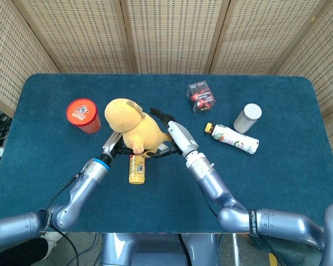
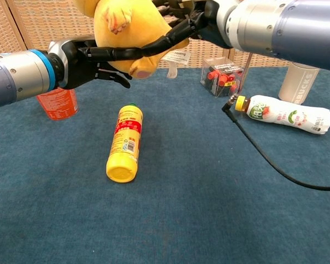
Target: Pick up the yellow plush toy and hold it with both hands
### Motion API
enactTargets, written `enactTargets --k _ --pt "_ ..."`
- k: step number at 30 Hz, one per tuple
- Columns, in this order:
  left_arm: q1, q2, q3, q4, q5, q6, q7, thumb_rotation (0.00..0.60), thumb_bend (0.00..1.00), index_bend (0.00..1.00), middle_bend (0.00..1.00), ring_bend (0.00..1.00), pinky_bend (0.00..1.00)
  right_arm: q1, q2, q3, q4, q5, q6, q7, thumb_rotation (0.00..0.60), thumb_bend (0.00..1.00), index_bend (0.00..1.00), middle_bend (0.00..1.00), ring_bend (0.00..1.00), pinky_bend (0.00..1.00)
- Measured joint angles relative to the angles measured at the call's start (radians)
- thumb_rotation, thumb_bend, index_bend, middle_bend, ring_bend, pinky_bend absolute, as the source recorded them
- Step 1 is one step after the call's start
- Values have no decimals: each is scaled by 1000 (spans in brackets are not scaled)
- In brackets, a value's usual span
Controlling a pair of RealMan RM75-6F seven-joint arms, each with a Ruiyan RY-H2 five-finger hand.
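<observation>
The yellow plush toy [image 1: 130, 124] hangs above the blue table, lifted clear of it; in the chest view the plush toy [image 2: 124, 30] fills the top centre. My left hand [image 1: 112, 148] supports it from below on its left side, fingers stretched under its body [image 2: 93, 58]. My right hand [image 1: 167, 138] holds its other side, fingers reaching under and around it [image 2: 181, 27]. Both hands touch the toy at once.
A yellow bottle [image 1: 136, 169] lies on the table under the toy. A red tub [image 1: 83, 115] stands at the left. A clear box [image 1: 200, 96], a white cup [image 1: 247, 117] and a lying white bottle [image 1: 235, 138] are on the right. A black cable [image 2: 275, 168] trails from my right arm.
</observation>
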Motion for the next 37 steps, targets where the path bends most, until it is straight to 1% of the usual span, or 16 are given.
enactTargets --k 5,9,12,16,19,21,25,28,31,34,37 --pt "18 3 1 0 19 13 -16 600 469 639 540 536 473 -18 34 -10 -9 -18 8 -6 600 51 0 0 0 0" --pt "33 14 4 -2 35 17 -28 600 470 640 539 536 473 -34 67 -29 -11 -34 17 -28 600 51 0 0 0 0" --pt "48 27 9 -3 50 19 -40 600 470 640 540 536 473 -56 103 -54 -9 -56 24 -47 600 47 0 0 0 0" --pt "76 49 31 -3 94 22 -61 600 470 640 540 536 473 -105 159 -115 13 -135 47 -79 600 18 0 0 0 0" --pt "105 68 60 0 143 30 -79 600 470 640 539 536 473 -154 190 -163 53 -226 86 -84 600 2 0 0 0 0" --pt "129 80 91 2 188 43 -95 600 470 640 540 536 473 -185 202 -195 94 -292 127 -86 600 0 0 0 0 0" --pt "172 99 135 9 280 81 -130 600 470 640 540 536 472 -259 218 -274 217 -461 247 -91 600 0 0 0 0 0" --pt "204 110 176 18 348 124 -150 600 469 640 540 536 473 -316 226 -326 299 -561 347 -95 600 0 0 0 0 0" --pt "232 118 217 26 406 170 -165 600 470 640 540 536 473 -377 233 -371 339 -632 436 -96 600 0 0 0 0 0" --pt "254 121 257 30 449 202 -169 600 470 640 540 536 473 -432 236 -406 372 -678 499 -101 600 0 0 0 0 0" --pt "268 118 283 28 476 224 -165 600 470 640 540 536 473 -469 239 -426 391 -703 535 -98 600 0 0 0 0 0"
